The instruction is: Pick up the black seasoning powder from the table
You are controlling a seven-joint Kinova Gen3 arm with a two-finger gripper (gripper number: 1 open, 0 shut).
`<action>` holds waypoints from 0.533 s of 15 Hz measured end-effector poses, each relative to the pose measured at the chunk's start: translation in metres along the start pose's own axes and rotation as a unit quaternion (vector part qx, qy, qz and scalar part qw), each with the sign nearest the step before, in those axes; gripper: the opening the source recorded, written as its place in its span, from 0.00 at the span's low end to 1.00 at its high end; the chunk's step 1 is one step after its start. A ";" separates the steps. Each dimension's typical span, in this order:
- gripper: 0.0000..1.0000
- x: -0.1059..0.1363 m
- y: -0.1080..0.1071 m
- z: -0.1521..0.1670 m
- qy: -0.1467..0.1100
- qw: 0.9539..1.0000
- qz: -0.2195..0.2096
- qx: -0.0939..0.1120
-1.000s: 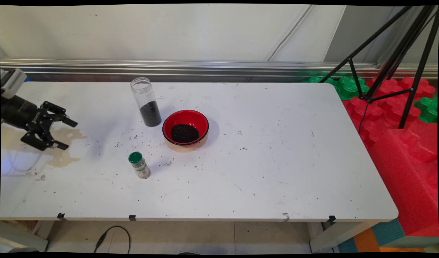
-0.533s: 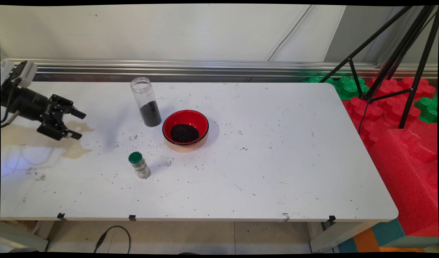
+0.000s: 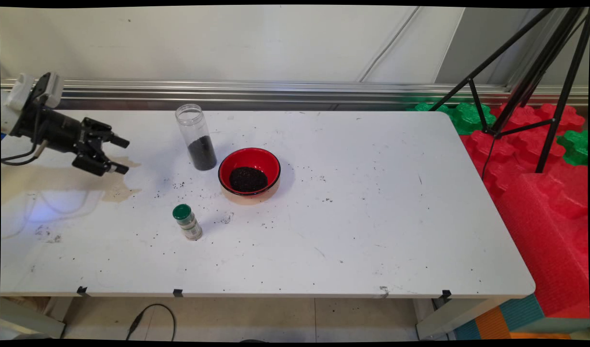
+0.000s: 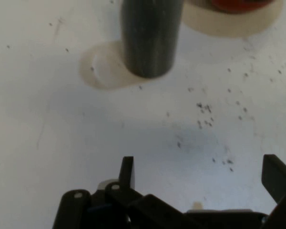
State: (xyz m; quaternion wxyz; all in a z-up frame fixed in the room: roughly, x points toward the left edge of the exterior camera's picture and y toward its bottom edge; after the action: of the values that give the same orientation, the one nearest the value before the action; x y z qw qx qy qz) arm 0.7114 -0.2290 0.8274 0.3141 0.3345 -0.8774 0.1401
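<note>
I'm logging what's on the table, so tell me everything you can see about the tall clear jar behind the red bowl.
The tall clear jar is a slim, see-through cylinder, plastic or glass by its look, standing upright with no lid on. Dark granules fill roughly its lower half; the upper part is empty. It stands on the white table near the far edge, just left of the red bowl. The open claw points at it from the left without touching it.

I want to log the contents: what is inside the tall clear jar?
The tall clear jar holds dark granules in its lower part; the upper part looks empty. Its floor beneath the granules is covered.
</note>
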 end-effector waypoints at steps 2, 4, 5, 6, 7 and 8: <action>1.00 0.004 -0.003 0.006 0.011 1.000 0.001 0.008; 1.00 0.008 -0.006 0.013 0.022 1.000 0.004 0.014; 1.00 0.010 -0.008 0.016 0.028 0.999 0.006 0.016; 1.00 0.011 -0.009 0.019 0.034 0.999 0.008 0.018; 1.00 0.012 -0.010 0.022 0.039 0.999 0.010 0.019; 1.00 0.014 -0.012 0.026 0.045 0.999 0.013 0.020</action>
State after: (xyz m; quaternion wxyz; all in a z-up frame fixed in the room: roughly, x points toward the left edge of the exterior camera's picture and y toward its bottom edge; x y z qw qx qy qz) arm 0.6998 -0.2561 0.8171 0.3442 0.3226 -0.8639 0.1764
